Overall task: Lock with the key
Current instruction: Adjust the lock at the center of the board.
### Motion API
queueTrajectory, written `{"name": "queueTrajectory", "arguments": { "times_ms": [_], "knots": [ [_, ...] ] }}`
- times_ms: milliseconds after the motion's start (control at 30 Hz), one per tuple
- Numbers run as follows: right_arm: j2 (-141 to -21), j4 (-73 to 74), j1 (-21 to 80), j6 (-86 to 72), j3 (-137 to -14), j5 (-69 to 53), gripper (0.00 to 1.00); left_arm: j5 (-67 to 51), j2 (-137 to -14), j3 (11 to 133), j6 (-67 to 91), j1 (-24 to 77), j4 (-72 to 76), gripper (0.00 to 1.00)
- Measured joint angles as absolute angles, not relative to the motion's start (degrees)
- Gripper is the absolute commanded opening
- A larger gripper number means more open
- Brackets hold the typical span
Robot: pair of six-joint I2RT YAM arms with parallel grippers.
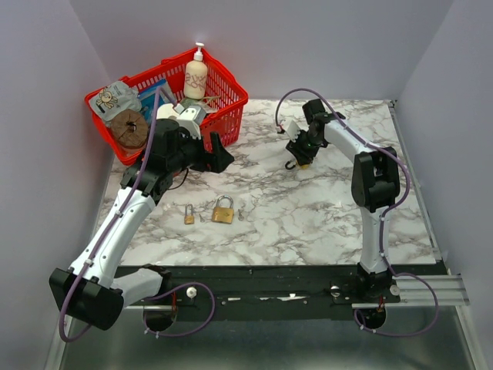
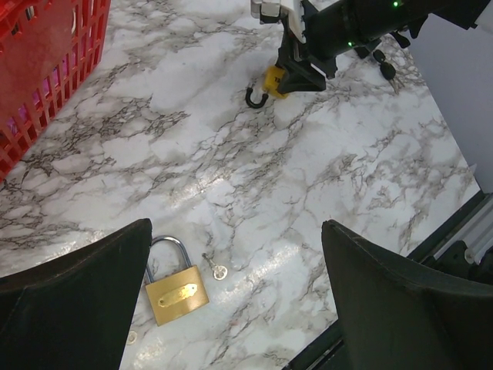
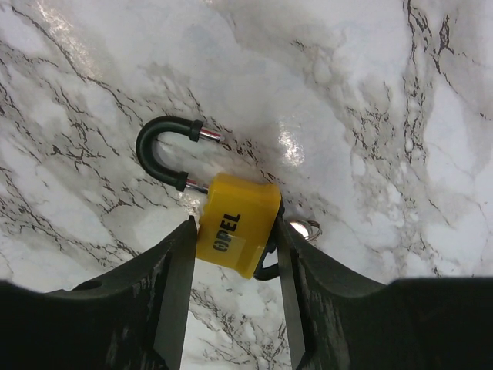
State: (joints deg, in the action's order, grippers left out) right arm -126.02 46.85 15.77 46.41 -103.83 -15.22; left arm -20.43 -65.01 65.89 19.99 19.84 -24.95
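Observation:
A yellow padlock [image 3: 237, 223] with a black shackle [image 3: 158, 150] lies on the marble table at the back right. My right gripper [image 3: 235, 231] is part open around its body, one finger on each side. A metal key ring [image 3: 306, 228] and a black part show just behind the lock. From above, the right gripper [image 1: 302, 154] points down at the yellow padlock [image 1: 303, 160]. A brass padlock [image 2: 176, 293] lies flat near the front, with a small silver key [image 2: 216, 268] beside it. My left gripper [image 2: 236, 225] hangs open above them, holding nothing.
A red basket [image 1: 223, 116] with a lotion bottle [image 1: 196, 75] and other items stands at the back left, close to the left arm. A smaller brass padlock [image 1: 189, 215] lies left of the brass padlock [image 1: 223, 210]. Black keys [image 2: 387, 71] lie beyond the right arm.

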Motion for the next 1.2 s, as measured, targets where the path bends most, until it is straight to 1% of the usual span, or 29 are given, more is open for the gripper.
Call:
{"name": "queueTrajectory", "arguments": {
  "times_ms": [100, 167, 233, 267, 300, 333, 367, 400, 433, 467, 500, 600, 633, 700, 733, 767, 800, 833, 900, 933, 1033, 1200],
  "knots": [
    [-126.02, 46.83, 16.19, 46.04, -103.83, -13.93, 0.57, -20.43, -65.06, 65.89, 20.03, 19.81, -24.95, 0.99],
    [-126.02, 46.81, 16.64, 45.65, -103.83, -12.78, 0.61, -20.43, -65.1, 65.89, 20.18, 19.81, -24.91, 0.99],
    [-126.02, 46.83, 17.1, 45.01, -103.83, -11.53, 0.69, -20.43, -65.19, 65.89, 20.29, 19.81, -24.8, 0.99],
    [-126.02, 46.87, 17.3, 44.8, -103.83, -11.05, 0.69, -20.43, -65.28, 65.89, 20.38, 19.81, -24.71, 0.99],
    [-126.02, 46.94, 17.45, 44.58, -103.77, -10.48, 0.67, -20.43, -65.32, 65.89, 20.4, 19.81, -24.6, 0.99],
    [-126.02, 46.94, 17.54, 44.58, -103.63, -9.85, 0.58, -20.43, -65.39, 65.89, 20.43, 19.81, -24.45, 0.99],
    [-126.02, 46.94, 17.58, 44.53, -103.48, -9.39, 0.56, -20.43, -65.43, 65.89, 20.47, 19.81, -24.38, 0.99],
    [-126.02, 46.98, 17.61, 44.47, -103.39, -8.88, 0.57, -20.43, -65.43, 65.89, 20.58, 19.81, -24.36, 0.99],
    [-126.1, 47.2, 17.58, 44.21, -103.37, -8.49, 0.61, -20.43, -65.43, 65.89, 20.6, 19.77, -24.29, 0.99],
    [-126.1, 47.29, 17.58, 43.99, -103.39, -8.21, 0.62, -20.4, -65.43, 65.89, 20.6, 19.75, -24.29, 0.99],
    [-126.1, 47.48, 17.58, 43.62, -103.44, -8.16, 0.62, -20.4, -65.43, 65.89, 20.6, 19.7, -24.25, 0.99],
    [-126.1, 48.86, 17.58, 42.41, -103.44, -8.27, 0.59, -20.4, -65.43, 65.89, 20.6, 19.62, -24.23, 0.99],
    [-126.06, 49.45, 17.58, 41.8, -103.44, -8.43, 0.56, -20.4, -65.43, 65.89, 20.58, 19.59, -24.23, 0.99],
    [-125.91, 50.85, 17.58, 40.32, -103.44, -8.75, 0.53, -20.4, -65.43, 65.89, 20.58, 19.55, -24.23, 0.99],
    [-125.73, 51.7, 17.58, 39.16, -103.44, -9.02, 0.5, -20.4, -65.43, 65.89, 20.58, 19.55, -24.23, 0.99],
    [-125.51, 52.84, 17.58, 37.8, -103.44, -9.54, 0.49, -20.4, -65.43, 65.89, 20.58, 19.55, -24.21, 0.99],
    [-125.21, 53.95, 17.56, 36.34, -103.22, -10.13, 0.51, -20.4, -65.43, 65.89, 20.6, 19.55, -24.18, 0.99],
    [-124.75, 54.59, 17.56, 34.79, -102.56, -10.74, 0.62, -20.4, -65.43, 65.89, 20.6, 19.55, -24.12, 0.99],
    [-123.24, 55.75, 17.58, 31.57, -100.29, -12.25, 0.7, -20.4, -65.43, 65.89, 20.62, 19.51, -24.03, 0.99],
    [-122.43, 56.25, 17.58, 30.06, -99.04, -13.08, 0.77, -20.4, -65.43, 65.89, 20.62, 19.49, -24.01, 0.99],
    [-120.01, 58.65, 17.58, 26.83, -95.72, -15.51, 0.86, -20.4, -65.43, 65.89, 20.6, 19.44, -23.97, 0.99],
    [-115.77, 60.45, 17.58, 28.01, -94.08, -19.22, 0.9, -20.51, -65.23, 65.89, 20.32, 19.22, -23.94, 0.99]
  ]
}}
